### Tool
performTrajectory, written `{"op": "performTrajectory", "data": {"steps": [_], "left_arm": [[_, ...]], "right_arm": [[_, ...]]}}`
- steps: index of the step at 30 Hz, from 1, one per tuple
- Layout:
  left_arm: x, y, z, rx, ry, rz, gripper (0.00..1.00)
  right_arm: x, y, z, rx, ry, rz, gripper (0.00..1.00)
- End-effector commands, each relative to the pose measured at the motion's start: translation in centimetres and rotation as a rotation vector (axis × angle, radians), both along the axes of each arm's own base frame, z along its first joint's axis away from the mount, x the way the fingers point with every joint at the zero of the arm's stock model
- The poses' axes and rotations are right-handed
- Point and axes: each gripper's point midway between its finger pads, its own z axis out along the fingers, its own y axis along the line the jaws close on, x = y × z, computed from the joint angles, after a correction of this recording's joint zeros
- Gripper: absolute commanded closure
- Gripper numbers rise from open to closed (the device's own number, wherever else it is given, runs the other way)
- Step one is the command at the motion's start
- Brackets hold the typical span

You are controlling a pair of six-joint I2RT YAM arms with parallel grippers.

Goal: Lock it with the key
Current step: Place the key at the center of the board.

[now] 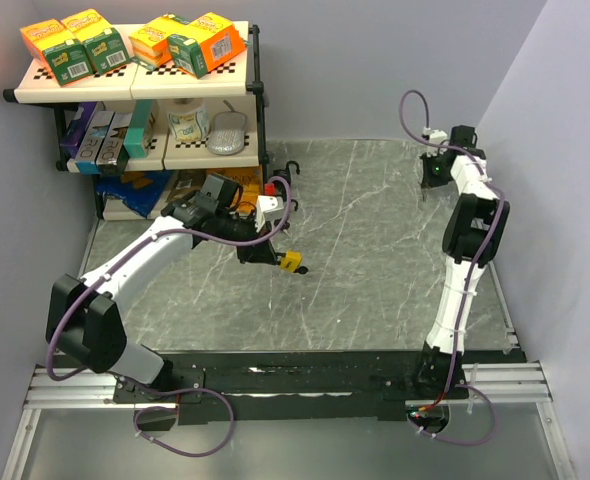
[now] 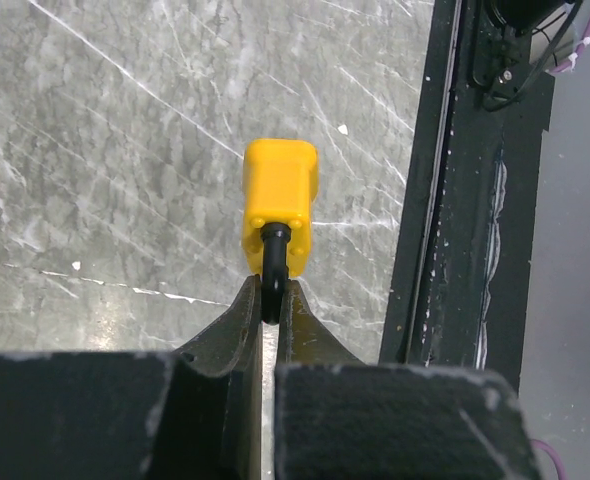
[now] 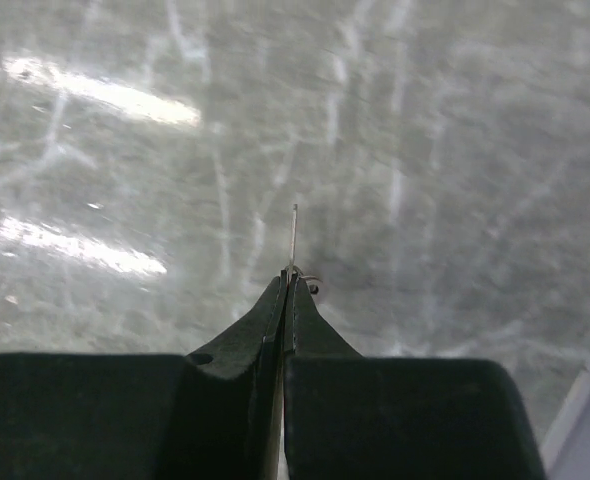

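A yellow padlock (image 2: 279, 200) hangs over the marble table (image 2: 125, 150), and my left gripper (image 2: 271, 295) is shut on its black shackle (image 2: 274, 250). From above, the padlock (image 1: 291, 262) shows near the table's middle, at the tip of the left gripper (image 1: 275, 255). At the far right of the table, my right gripper (image 1: 433, 175) points down. In the right wrist view it (image 3: 289, 285) is shut on the key (image 3: 294, 235), which shows edge-on as a thin metal blade sticking out past the fingertips. A small ring (image 3: 311, 283) sits beside them. The two arms are far apart.
A three-level shelf (image 1: 135, 85) with orange and green boxes stands at the back left, close behind the left arm. A black hook (image 1: 293, 168) lies beside it. A black rail (image 1: 305, 372) runs along the near edge, and grey walls close in the right and back.
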Motion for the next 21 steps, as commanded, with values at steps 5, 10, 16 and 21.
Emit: {"op": "performTrajectory", "data": {"steps": [5, 10, 16, 21], "left_arm": [[1.1, -0.8, 1.8, -0.08, -0.078, -0.051, 0.99], [1.3, -1.1, 1.9, -0.091, -0.071, -0.045, 0.99], [1.8, -1.3, 2.0, -0.089, -0.065, -0.038, 0.99], [2.2, -1.5, 3.3, -0.102, -0.075, -0.019, 0.99]], "right_arm": [[2.3, 3.1, 0.0, -0.098, -0.051, 0.115, 1.0], [2.3, 3.2, -0.5, -0.124, -0.043, 0.114, 0.89], [2.4, 3.6, 0.1, -0.117, -0.066, 0.136, 0.76], [1.6, 4.3, 2.3, -0.119, -0.094, 0.188, 0.6]]}}
